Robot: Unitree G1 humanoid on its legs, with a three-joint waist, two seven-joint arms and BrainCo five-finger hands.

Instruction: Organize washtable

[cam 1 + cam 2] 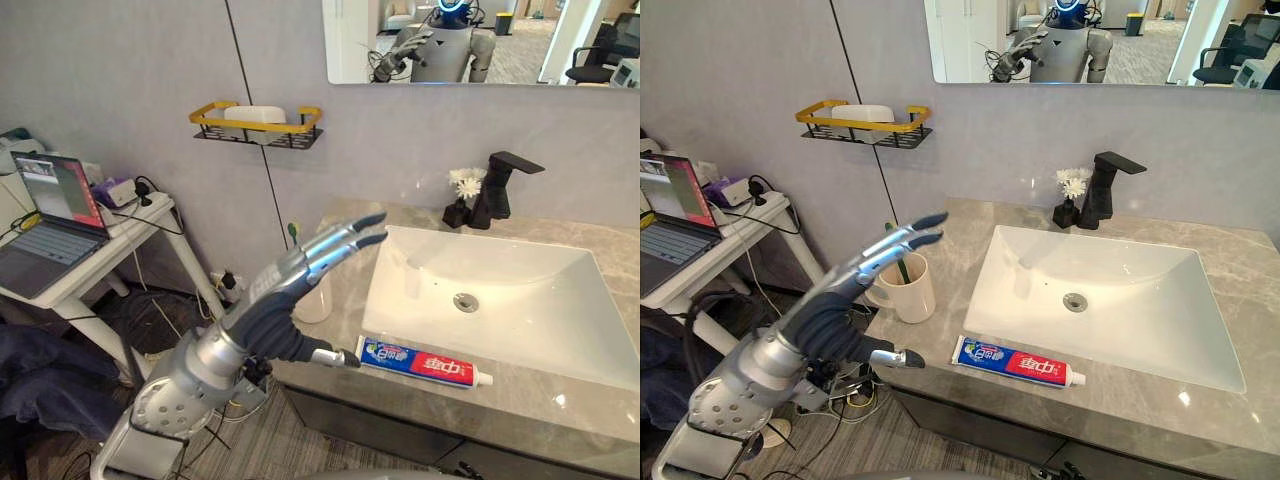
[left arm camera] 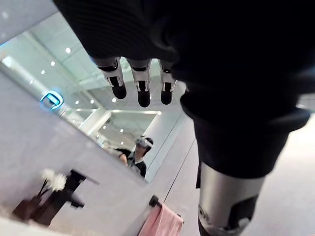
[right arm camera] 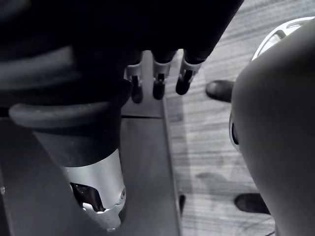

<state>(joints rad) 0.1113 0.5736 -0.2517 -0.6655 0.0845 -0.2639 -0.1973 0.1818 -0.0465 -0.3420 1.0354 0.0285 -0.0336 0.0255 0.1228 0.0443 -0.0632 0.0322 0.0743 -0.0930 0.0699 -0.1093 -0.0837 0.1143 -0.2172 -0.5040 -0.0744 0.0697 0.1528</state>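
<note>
light, soft tube waits at the front edge; left hand raised and empty

the toothpaste tube (image 1: 1015, 363) lies flat along the front edge of the washtable (image 1: 1120, 410), just in front of the sink (image 1: 1140, 300), its cap pointing toward the right end. it looks light and soft-walled. a hard squeeze at the middle would likely dent it, and the glossy skin may slip. the firmer places to take it are probably the shoulder by the cap or the crimped tail, pinched across its width.

at the front left corner stands a cream cup (image 1: 912, 290) with a green-tipped stick in it (image 1: 293, 231), likely a toothbrush. the cup looks stiff, smooth and breakable. it stands close to the edge, so a knock could tip it off. a wrap round its body seems safest.

the left hand (image 1: 840, 300) hovers over that left corner, above the cup, fingers straight and spread, thumb apart, holding nothing. the right hand (image 3: 158, 86) hangs low over the floor, fingers relaxed and empty.

a black faucet (image 1: 1105, 185) and a small white flower (image 1: 1072, 183) stand at the back edge.
</note>
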